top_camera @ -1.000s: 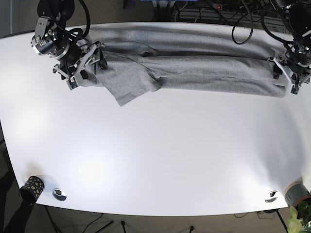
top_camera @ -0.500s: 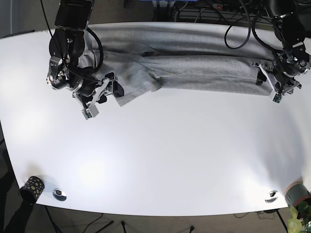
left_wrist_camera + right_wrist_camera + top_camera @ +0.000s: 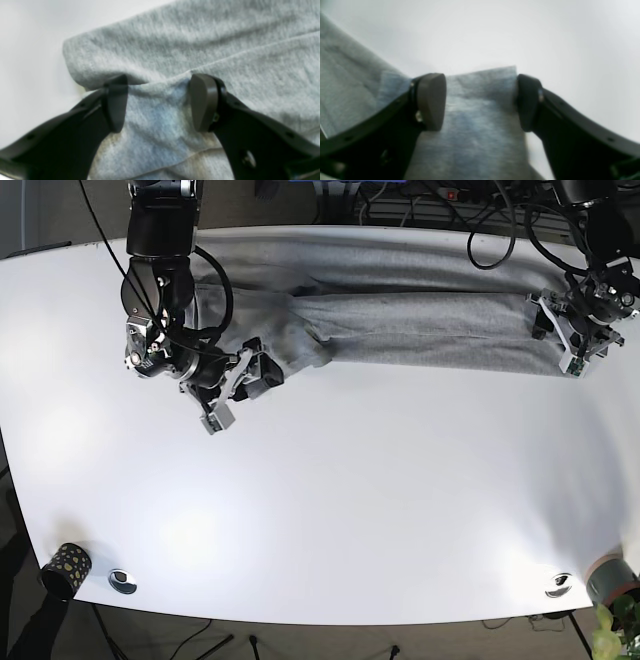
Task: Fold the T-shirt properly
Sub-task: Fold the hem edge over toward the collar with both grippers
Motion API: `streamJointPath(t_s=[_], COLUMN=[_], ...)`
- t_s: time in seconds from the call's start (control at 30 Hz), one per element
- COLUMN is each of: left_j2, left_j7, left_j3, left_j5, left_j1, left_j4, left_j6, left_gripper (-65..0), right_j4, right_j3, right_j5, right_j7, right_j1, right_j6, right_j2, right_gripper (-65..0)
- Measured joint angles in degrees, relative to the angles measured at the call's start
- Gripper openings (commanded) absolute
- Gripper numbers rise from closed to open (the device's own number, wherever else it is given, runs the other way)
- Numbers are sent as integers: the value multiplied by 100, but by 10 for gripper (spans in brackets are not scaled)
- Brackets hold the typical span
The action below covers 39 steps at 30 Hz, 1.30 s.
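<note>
**Two grippers over the grey cloth**

Two arms are at the T-shirt (image 3: pixel 420 315), which lies as a long grey band along the far side of the white table (image 3: pixel 380 500); we see one sleeve (image 3: pixel 290 345) pointing toward the near side at the camera's left. We find the right gripper (image 3: pixel 238 380) just beside this sleeve; in its wrist view the fingers (image 3: pixel 431 101) stand wide apart with a flat corner of the cloth (image 3: pixel 480 110) between them, not pinched. We see the left gripper (image 3: pixel 572 330) at the other end of the band; its fingers (image 3: pixel 203 102) are also spread wide, over a rounded fold of the shirt (image 3: pixel 190 50); whether they touch the fabric, we cannot tell.
</note>
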Motion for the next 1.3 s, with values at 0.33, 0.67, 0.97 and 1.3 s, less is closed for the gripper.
streamJointPath(t_s=[0.33, 0.67, 0.97, 1.3], left_j2=[2, -2, -15, -20], left_j7=[-2, 0, 0, 0], left_j3=[0, -7, -4, 0], left_j5=[-20, -22, -22, -42], left_j1=[-2, -17, -13, -20], left_j4=[-20, -24, -31, -31], left_j6=[0, 13, 13, 13], left_gripper=[-279, -279, -279, -279], right_j4=[197, 2496, 3049, 2699], right_j3=[0, 2, 914, 1694], right_j5=[-24, -111, 267, 313], right_j7=[-192, -468, -586, -586], right_j1=[-164, -1246, -2275, -2590], right_j6=[0, 2, 2, -39], right_j2=[-46, -26, -11, -63], right_gripper=[-650, -650, -650, -252])
